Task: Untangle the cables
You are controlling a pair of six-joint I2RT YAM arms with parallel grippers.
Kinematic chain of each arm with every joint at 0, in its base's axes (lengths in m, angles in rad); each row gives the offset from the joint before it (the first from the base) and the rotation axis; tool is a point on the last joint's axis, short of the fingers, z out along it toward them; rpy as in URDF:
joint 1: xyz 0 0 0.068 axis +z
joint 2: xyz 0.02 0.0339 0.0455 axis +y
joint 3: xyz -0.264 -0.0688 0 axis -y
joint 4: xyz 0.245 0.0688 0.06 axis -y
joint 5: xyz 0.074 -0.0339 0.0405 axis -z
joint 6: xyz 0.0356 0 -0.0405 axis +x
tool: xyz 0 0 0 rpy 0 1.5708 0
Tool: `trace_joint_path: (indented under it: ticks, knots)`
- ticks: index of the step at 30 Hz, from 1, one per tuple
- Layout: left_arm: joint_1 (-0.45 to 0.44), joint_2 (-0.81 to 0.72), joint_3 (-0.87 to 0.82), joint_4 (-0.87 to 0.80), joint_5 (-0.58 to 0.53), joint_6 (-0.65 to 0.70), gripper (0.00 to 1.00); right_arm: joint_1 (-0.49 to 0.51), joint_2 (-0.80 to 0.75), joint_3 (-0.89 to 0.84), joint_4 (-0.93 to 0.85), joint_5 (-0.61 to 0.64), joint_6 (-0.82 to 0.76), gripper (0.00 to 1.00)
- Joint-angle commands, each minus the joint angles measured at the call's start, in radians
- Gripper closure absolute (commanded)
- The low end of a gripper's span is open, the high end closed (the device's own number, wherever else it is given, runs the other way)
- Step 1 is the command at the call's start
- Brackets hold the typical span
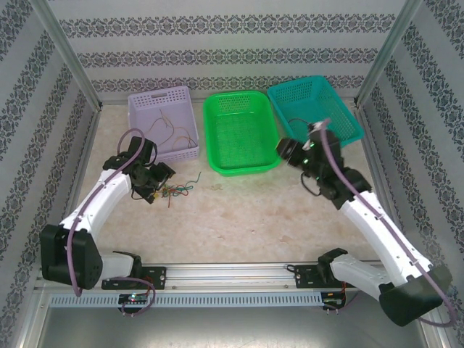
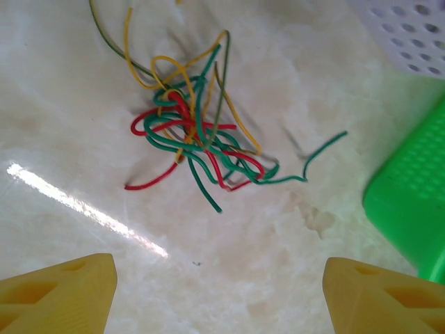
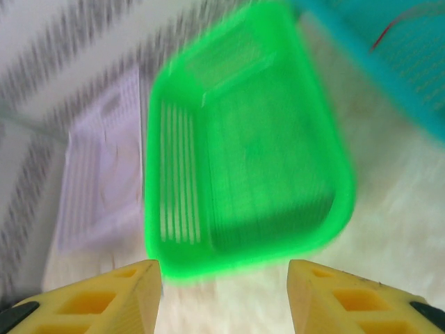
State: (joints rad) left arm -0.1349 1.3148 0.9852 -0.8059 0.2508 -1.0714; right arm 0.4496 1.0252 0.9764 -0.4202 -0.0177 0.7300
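Observation:
A tangle of thin red, green and yellow cables [image 2: 195, 132] lies on the pale table, seen small in the top view [image 1: 176, 191] in front of the purple basket. My left gripper [image 2: 219, 278] hovers just short of the tangle with its yellow fingers wide open and nothing between them; in the top view it [image 1: 148, 190] sits to the left of the cables. Loose cables [image 1: 170, 129] lie in the purple basket. My right gripper [image 3: 222, 292] is open and empty over the table in front of the green basket, near its right corner [image 1: 286, 151]. A red cable [image 3: 400, 24] rests in the teal basket.
Three baskets stand in a row at the back: purple [image 1: 161, 93], green [image 1: 243, 171] and teal [image 1: 304, 83]. The green basket's corner [image 2: 410, 202] is close to the right of the tangle. Patterned walls close in the sides and back.

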Motion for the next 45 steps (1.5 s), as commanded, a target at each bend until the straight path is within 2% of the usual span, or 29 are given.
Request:
trace_joint_path:
  ticks: [1,6,11,14,16,19,22,24,27,34,37,45]
  knots:
    - [0.017,0.059,-0.012,0.027,0.008,0.031,0.23,0.144,-0.004,-0.072,-0.019,-0.031,-0.049,0.49]
    - [0.015,0.180,-0.044,0.117,-0.009,0.046,0.29,0.311,0.086,-0.099,0.050,-0.088,-0.019,0.48]
    - [0.011,0.264,-0.049,0.182,-0.086,0.067,0.37,0.362,0.194,-0.056,0.086,-0.135,-0.021,0.47]
    - [0.000,0.264,-0.086,0.229,-0.097,0.064,0.58,0.367,0.273,-0.021,0.104,-0.185,-0.017,0.45]
    - [-0.008,0.256,-0.120,0.241,-0.092,0.062,0.81,0.371,0.331,0.013,0.119,-0.211,-0.002,0.45]
    - [-0.028,0.200,-0.189,0.259,-0.076,0.037,1.00,0.371,0.413,0.070,0.144,-0.232,0.091,0.44]
    - [-0.071,0.090,-0.270,0.294,-0.058,-0.054,1.00,0.365,0.507,0.148,0.086,-0.249,0.335,0.42]
    - [-0.104,0.009,-0.304,0.315,-0.062,-0.131,1.00,0.368,0.553,0.170,0.113,-0.297,0.496,0.42]
    - [-0.142,-0.099,-0.343,0.347,-0.085,-0.239,1.00,0.387,0.587,0.178,0.153,-0.296,0.682,0.41]
    - [-0.176,-0.211,-0.386,0.356,-0.057,-0.344,1.00,0.449,0.658,0.148,0.282,-0.215,1.010,0.42]
    - [-0.185,-0.234,-0.395,0.365,-0.054,-0.362,1.00,0.484,0.700,0.162,0.333,-0.196,1.104,0.44]
    - [-0.188,-0.255,-0.381,0.358,-0.039,-0.357,1.00,0.509,0.746,0.139,0.354,-0.156,1.177,0.59]
